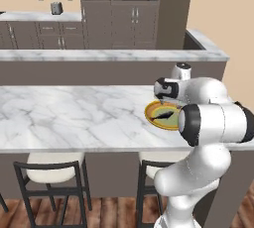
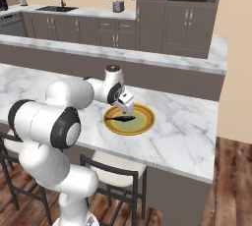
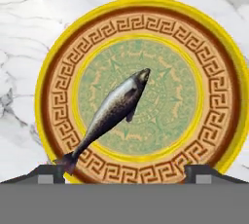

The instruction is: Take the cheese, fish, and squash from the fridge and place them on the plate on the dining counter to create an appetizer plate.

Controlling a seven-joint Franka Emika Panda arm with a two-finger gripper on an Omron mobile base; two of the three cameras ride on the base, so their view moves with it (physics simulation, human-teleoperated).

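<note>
On the dining counter point(image 2: 187, 127), plate point(image 3: 58, 86) bearing the fish point(image 3: 112, 111) across its green centre and patterned rim, gripper point(image 3: 125, 170) hovering just above, fingers spread wide, gripping nothing.

Glossy fish point(image 3: 114, 112), marble-veined dining counter point(image 1: 74, 115)

The pictures are evenly and brightly lit, with a flat, rendered look and no visible light source. The white table point(image 1: 74, 115) shows no glare, and shadows are faint; the stools point(image 1: 52, 172) beneath it sit in softer shade. Both base views are slightly soft and coarse. In the hand view the plate point(image 3: 63, 72) and fish point(image 3: 114, 108) appear clear, without edge distortion.
</note>
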